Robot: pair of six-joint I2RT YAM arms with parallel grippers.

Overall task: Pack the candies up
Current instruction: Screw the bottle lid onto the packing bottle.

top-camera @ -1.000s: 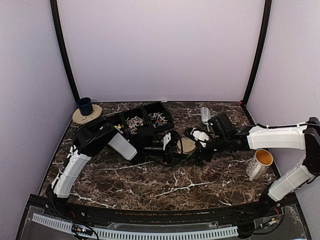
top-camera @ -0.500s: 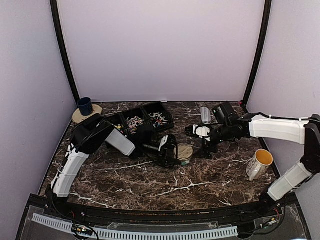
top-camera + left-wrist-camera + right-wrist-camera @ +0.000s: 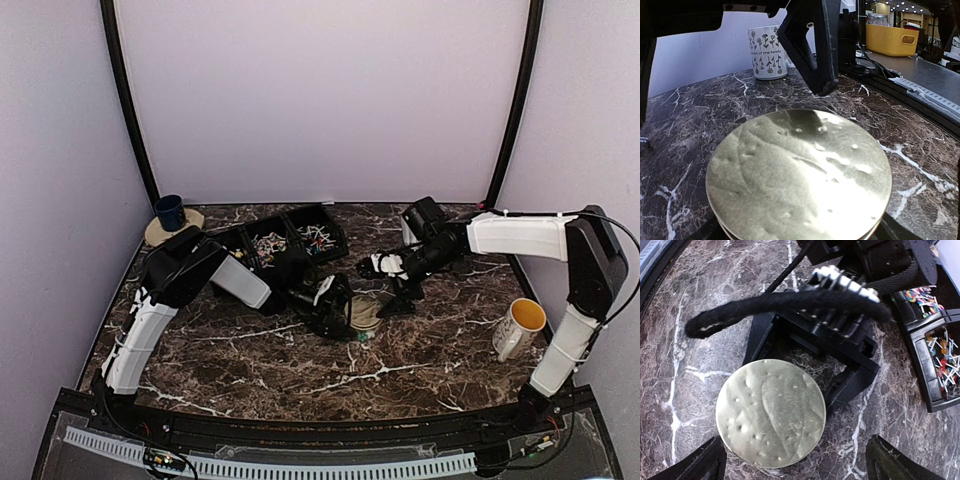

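Gold-toned lid [image 3: 771,412] sits centre frame on a jar [image 3: 720,226] that the left gripper's [image 3: 348,312] jaws appear to clamp. Above, the right gripper [image 3: 797,462] hangs, jaws wide apart; centre them over the lid's rim before closing. The candies [image 3: 940,350] lie in the black tray [image 3: 918,357], upper right.

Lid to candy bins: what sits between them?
The left gripper, fingers flanking the lid; the candies lie beyond it, seen in the right wrist view.

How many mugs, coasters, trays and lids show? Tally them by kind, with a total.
Mugs: 2, the dark blue mug and the white mug
Coasters: 1, the tan coaster
Trays: 1, the black tray
Lids: 1, the round lid
Total: 5
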